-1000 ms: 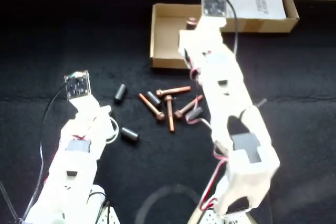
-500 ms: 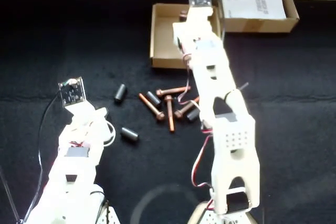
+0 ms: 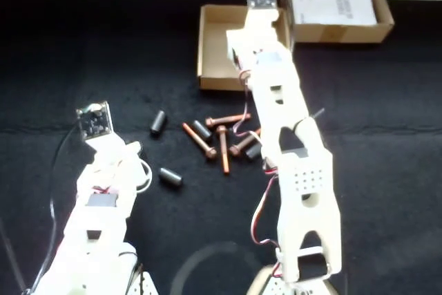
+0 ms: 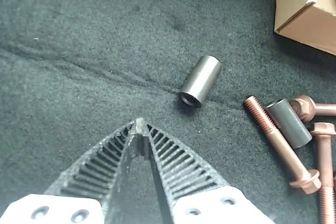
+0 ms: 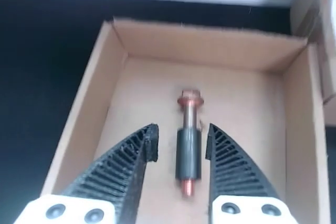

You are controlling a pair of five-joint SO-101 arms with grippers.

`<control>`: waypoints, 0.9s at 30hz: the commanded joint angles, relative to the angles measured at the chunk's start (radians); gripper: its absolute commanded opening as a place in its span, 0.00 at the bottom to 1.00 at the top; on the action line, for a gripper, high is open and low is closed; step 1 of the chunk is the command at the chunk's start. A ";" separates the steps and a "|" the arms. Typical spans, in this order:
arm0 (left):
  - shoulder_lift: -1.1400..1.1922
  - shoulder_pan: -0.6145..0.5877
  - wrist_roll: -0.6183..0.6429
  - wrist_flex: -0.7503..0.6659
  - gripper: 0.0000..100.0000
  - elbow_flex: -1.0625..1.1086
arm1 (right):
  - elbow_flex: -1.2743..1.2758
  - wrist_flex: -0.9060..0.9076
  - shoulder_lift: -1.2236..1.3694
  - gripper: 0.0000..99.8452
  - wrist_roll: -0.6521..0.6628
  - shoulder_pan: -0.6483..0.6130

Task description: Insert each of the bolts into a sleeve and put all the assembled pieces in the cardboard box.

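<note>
One assembled piece [image 5: 189,150], a copper-coloured metal bolt pushed through a short dark metal sleeve, lay flat on the floor of the open brown cardboard box [image 5: 100,93]. The right gripper [image 5: 182,129] hung over it with its jaws wide apart, one on each side of the piece, gripping nothing. Out on the black cloth table [image 3: 69,46], about four loose copper bolts [image 3: 223,148] lay in a heap near the box, with four bare dark sleeves [image 3: 158,121] among and beside them. The left gripper [image 4: 140,124] sat low over the cloth near one bare sleeve, jaws pressed together and empty. Most of the job looked left to do: four more pairs to join and put in the box.
</note>
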 commanded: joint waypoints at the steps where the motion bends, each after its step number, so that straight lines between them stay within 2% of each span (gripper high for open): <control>1: -0.016 -0.010 -0.003 -0.012 0.01 -0.002 | -0.062 0.096 -0.033 0.14 0.002 0.007; 9: -0.015 -0.010 -0.006 -0.012 0.01 -0.004 | -0.087 0.463 -0.205 0.14 0.000 0.007; 11: -0.015 -0.010 -0.040 -0.012 0.01 -0.004 | -0.087 0.538 -0.257 0.14 -0.035 0.007; 15: -0.015 -0.010 -0.069 -0.012 0.01 -0.004 | -0.085 0.656 -0.341 0.14 -0.110 0.010; 27: -0.015 -0.010 -0.072 -0.012 0.01 -0.001 | -0.085 0.966 -0.576 0.14 -0.112 0.008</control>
